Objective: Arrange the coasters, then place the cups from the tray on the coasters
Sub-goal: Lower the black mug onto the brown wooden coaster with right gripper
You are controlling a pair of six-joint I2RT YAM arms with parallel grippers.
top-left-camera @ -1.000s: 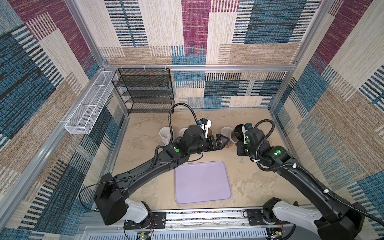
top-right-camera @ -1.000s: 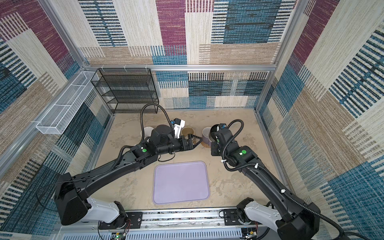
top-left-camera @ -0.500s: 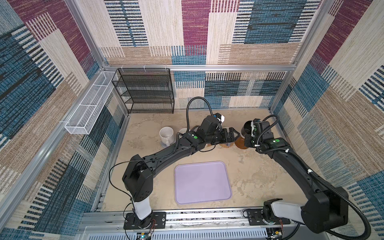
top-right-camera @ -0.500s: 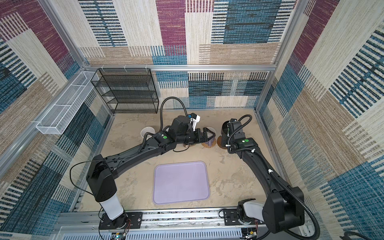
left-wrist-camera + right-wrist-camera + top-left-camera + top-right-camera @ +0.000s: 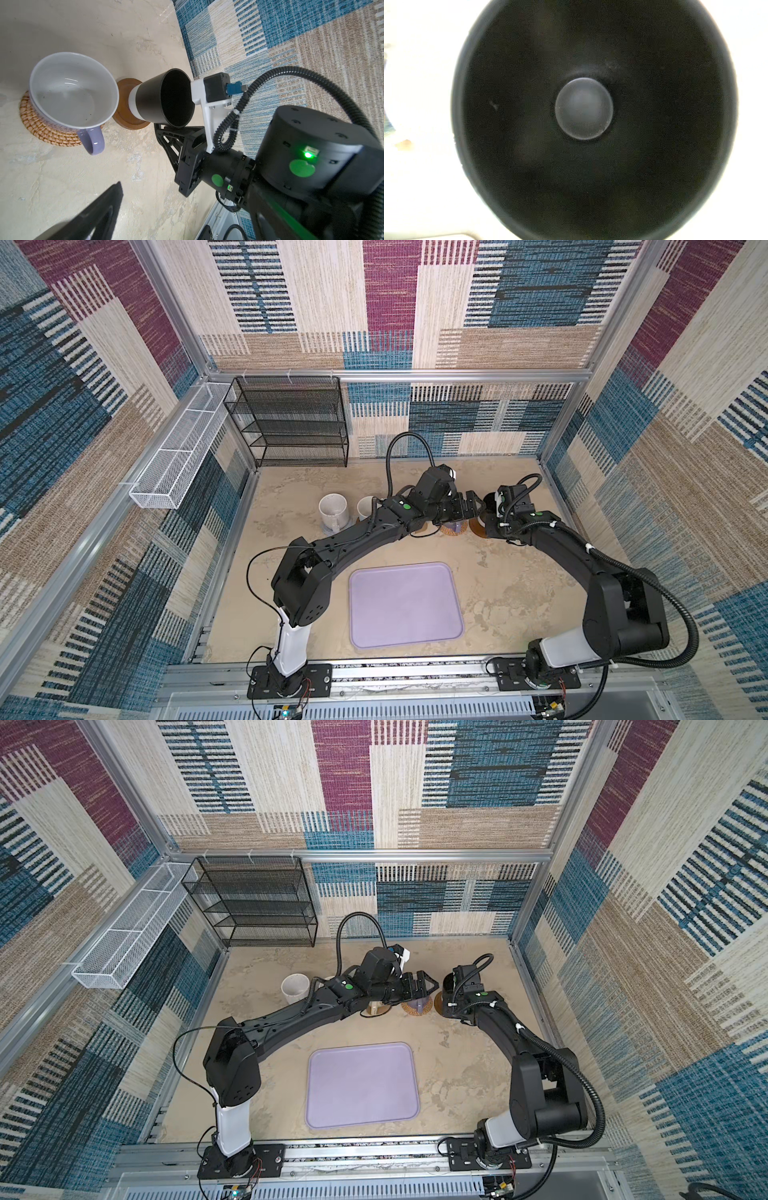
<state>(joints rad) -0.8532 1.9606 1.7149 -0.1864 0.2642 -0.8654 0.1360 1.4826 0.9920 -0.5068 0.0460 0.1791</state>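
1. where the two arms meet at the far side of the table (image 5: 511, 580), the left claw (image 5: 473, 506) is seen spread wide in both top views, with nothing held between its jaws.
2. it is held above the lavender cup (image 5: 72, 89) without touching it, and one of its fingers (image 5: 93, 214) is shown at the edge of the left wrist view, apart from everything.
3. the right claw (image 5: 166, 129) is closed right down, and the black cup (image 5: 166, 99) is gripped at its side; the part pinched is hidden behind the cup.
4. the black cup is leaned over with its base at the brown coaster (image 5: 122, 89); whether it rests on the disc cannot be told. the right wrist view is filled by its dark inside.
5. the lavender cup is stood upright on the rattan coaster (image 5: 47, 128), just beside the brown coaster, so the two claws are brought close together.
6. further left, the speckled white cup (image 5: 332, 508) is stood upright, with a pale cup (image 5: 368, 504) just beside it, partly covered by the left arm.
7. the tray (image 5: 405, 605) is laid flat nearer the arm bases, well apart from the cups.
8. a black wire rack (image 5: 291, 423) and a white wire basket (image 5: 174, 460) are set at the far left corner, well apart from both arms.
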